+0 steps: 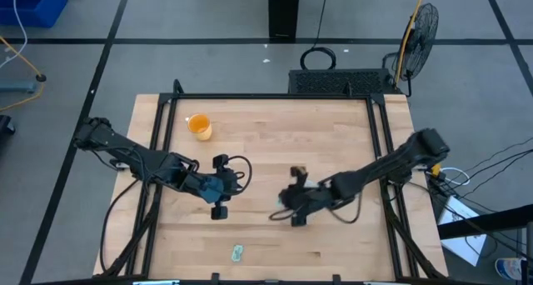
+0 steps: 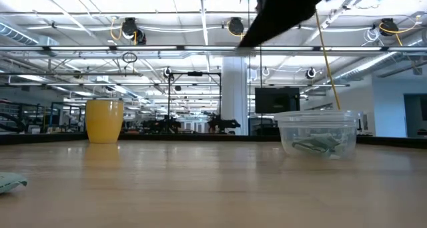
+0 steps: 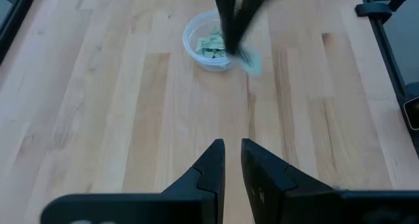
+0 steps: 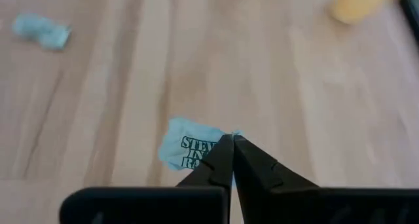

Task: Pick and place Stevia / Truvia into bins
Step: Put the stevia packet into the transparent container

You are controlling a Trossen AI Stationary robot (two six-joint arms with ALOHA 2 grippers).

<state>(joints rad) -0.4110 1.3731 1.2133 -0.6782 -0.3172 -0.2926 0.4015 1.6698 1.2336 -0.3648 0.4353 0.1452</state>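
Observation:
My right gripper is shut on one pale blue-green Stevia sachet. In the left wrist view it hangs over the table just beside the clear cup. That cup stands on its base and has several sachets lying in it. One loose sachet lies flat near the table's near edge, also seen as a pale sachet in the right wrist view. My left gripper waits left of centre, pointing at the cup, shut with a narrow slit and holding nothing. My right gripper pinches the sachet between its two fingertips at one edge, the printed face spreading out beyond the tips. The fingers come from above, pointing down. The sachet hangs below them, lifted clear of the table, next to the cup's rim.
An orange cup stands upright toward the far left of the table, also visible as the orange cup in the low view. Black frame rails run along the table's left and right sides. Bare wood lies between the two grippers.

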